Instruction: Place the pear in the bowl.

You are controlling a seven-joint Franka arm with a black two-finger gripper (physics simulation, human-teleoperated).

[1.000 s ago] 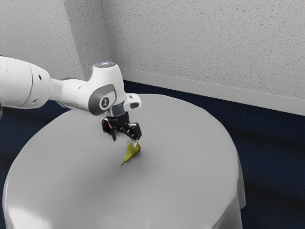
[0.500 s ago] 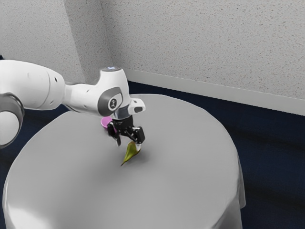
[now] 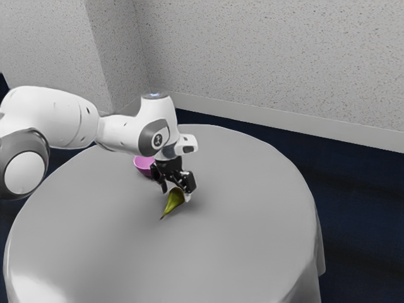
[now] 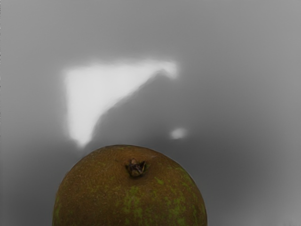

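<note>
A: And the pear is found lying on the cloth-covered table, fat end up by the claw, thin tip pointed away toward the exterior view's lower left; from the wrist view, the fat end is met almost head-on, its dried blossom plainly presented!

B: So how is the claw set?

A: Unclenched; its two fingers are held apart about the fat end, one to each side or nearly so; whether the skin is touched by either cannot be told; no grip is shown.

B: And that long axis, is it what the next move hangs on?

A: It is, by this reading; the pear is slanted out from under the claw rather than centred beneath it, so the fat end should be straddled squarely before anything is closed; if only the rounded shoulder is pinched, the fruit could be squirted out or rolled.

B: Then the bowl?

A: Seen on the far side of the claw from the thin tip, up toward the exterior view's upper left, partly covered by the hand; once the pear is lifted, it would have to be carried back that way.
</note>
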